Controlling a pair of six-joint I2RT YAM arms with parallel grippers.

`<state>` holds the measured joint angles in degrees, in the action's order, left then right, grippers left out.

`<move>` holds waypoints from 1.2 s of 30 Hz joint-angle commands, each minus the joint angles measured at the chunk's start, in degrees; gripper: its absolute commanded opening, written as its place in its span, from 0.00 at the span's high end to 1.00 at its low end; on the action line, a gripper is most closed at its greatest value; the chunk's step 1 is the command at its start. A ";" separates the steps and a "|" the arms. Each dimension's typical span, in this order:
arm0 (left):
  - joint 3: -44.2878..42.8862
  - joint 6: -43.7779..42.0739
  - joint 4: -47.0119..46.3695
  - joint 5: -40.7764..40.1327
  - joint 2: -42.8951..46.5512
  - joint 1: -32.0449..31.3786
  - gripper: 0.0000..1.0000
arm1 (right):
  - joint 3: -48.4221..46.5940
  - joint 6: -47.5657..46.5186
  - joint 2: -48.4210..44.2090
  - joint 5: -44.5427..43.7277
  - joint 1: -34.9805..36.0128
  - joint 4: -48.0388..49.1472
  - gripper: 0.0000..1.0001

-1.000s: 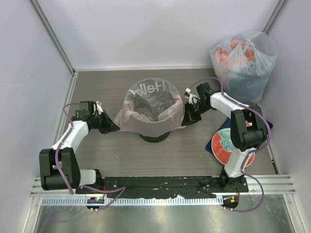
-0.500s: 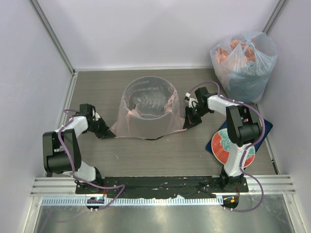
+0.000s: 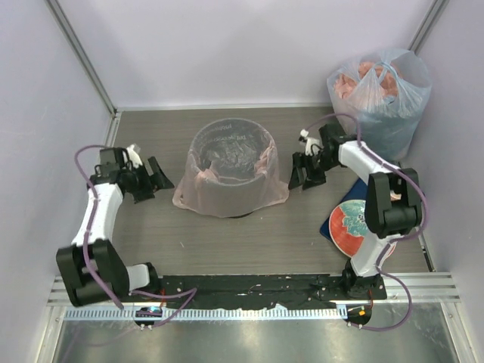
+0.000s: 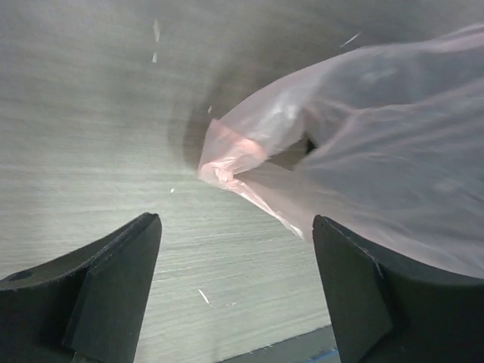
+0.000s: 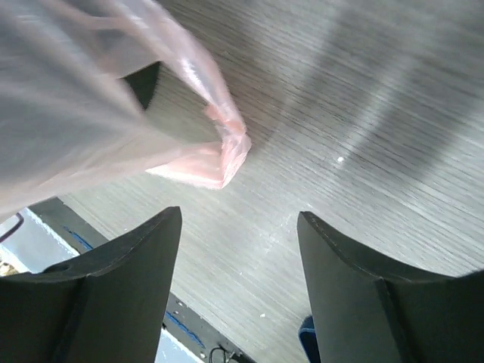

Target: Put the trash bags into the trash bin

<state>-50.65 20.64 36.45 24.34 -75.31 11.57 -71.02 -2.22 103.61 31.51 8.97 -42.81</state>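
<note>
The pale pink trash bag (image 3: pixel 231 178) is draped over the black trash bin (image 3: pixel 239 215). Its skirt hangs down the sides, so only a dark sliver of the bin's base shows. My left gripper (image 3: pixel 156 178) stands open just left of the bag's left corner, touching nothing. In the left wrist view the bag's crumpled corner (image 4: pixel 224 162) lies on the table ahead of the open gripper (image 4: pixel 236 221). My right gripper (image 3: pixel 300 172) is open beside the bag's right corner. The right wrist view shows that corner (image 5: pixel 225 157) ahead of the empty gripper (image 5: pixel 240 214).
A bulging clear-bluish bag (image 3: pixel 382 91) with pink and blue contents stands at the back right. A red and teal-green round plate (image 3: pixel 354 227) lies on a blue mat (image 3: pixel 414 195) by the right arm. White walls close in on both sides.
Both grippers have opened, let go of the bag's corners and drawn back outward. The bag stays draped over the bin.
</note>
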 commanded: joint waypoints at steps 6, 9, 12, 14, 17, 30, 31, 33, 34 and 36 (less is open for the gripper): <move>-9.54 -35.30 10.14 22.30 11.68 6.71 0.07 | -8.78 -20.09 -14.74 10.92 -4.05 -7.74 0.26; -11.38 -51.71 14.23 35.49 10.54 6.62 0.04 | -8.78 -24.67 -15.81 16.37 -3.44 -2.12 0.24; -14.98 -62.61 19.86 37.53 5.38 2.06 0.08 | -12.11 -29.92 -13.71 18.23 -0.46 -0.96 0.24; -17.45 -70.62 25.66 39.55 1.76 -0.84 0.09 | -14.13 -32.31 -11.95 19.11 1.13 -1.31 0.24; -19.66 -70.31 24.56 40.52 -2.29 -3.48 0.09 | -14.32 -37.23 -11.24 19.47 3.77 -0.88 0.24; -13.25 -65.03 1.70 39.74 -4.32 -10.26 0.58 | -12.47 -40.85 -8.08 21.40 7.02 3.26 0.81; -12.98 -64.94 1.44 39.47 -4.67 -10.25 0.63 | -11.69 -40.76 -7.99 21.32 7.02 3.43 0.85; -12.80 -66.08 2.13 38.51 -5.64 -10.25 0.84 | -10.54 -40.76 -8.25 20.97 6.94 3.52 0.94; -12.80 -66.87 2.75 38.07 -6.07 -10.17 0.91 | -9.15 -40.59 -8.51 20.88 6.85 4.13 0.97; -12.28 -68.53 4.16 37.28 -7.04 -10.17 1.00 | -7.73 -38.23 -8.60 20.27 6.67 6.49 0.99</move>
<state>-63.72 -44.49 42.09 62.22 -80.88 1.30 -81.06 -42.13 95.42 51.24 15.66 -40.51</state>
